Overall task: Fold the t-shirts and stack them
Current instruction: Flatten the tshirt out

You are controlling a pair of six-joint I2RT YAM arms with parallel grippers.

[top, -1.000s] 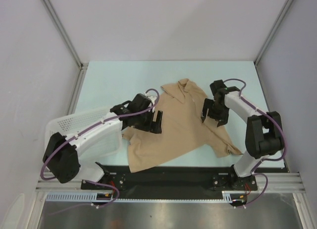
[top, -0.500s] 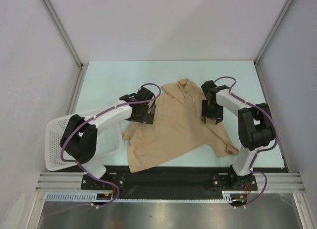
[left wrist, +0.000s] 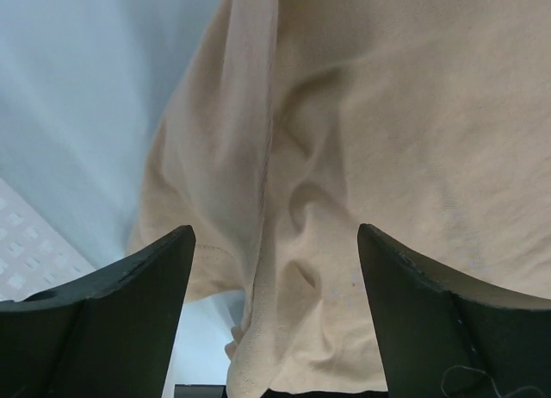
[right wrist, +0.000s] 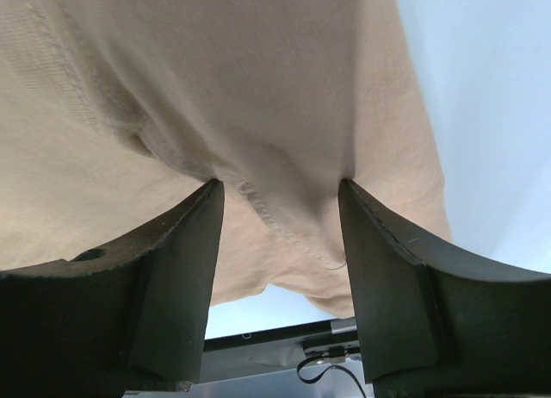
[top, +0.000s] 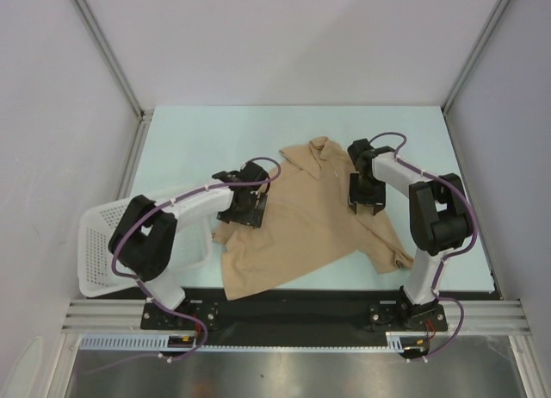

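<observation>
A tan t-shirt [top: 301, 217] lies crumpled and partly spread on the pale blue table [top: 198, 139], its collar toward the far side. My left gripper [top: 250, 210] is open, low over the shirt's left edge; in the left wrist view the wrinkled cloth [left wrist: 344, 157] and a seam fold lie between its fingers [left wrist: 112, 320]. My right gripper [top: 363, 200] is open, pressed down on the shirt's right side; in the right wrist view a hemmed fold of cloth [right wrist: 275, 157] bulges between its fingers [right wrist: 405, 277].
A white lattice basket [top: 103, 243] stands at the left near edge beside my left arm; its corner shows in the left wrist view [left wrist: 26, 260]. A black strip [top: 301, 307] runs along the table's near edge. Walls with metal posts surround the table.
Both grippers have come down onto the shirt. The left one moved left to the shirt's left edge; the right one moved slightly left and lower. The shirt has barely shifted.
</observation>
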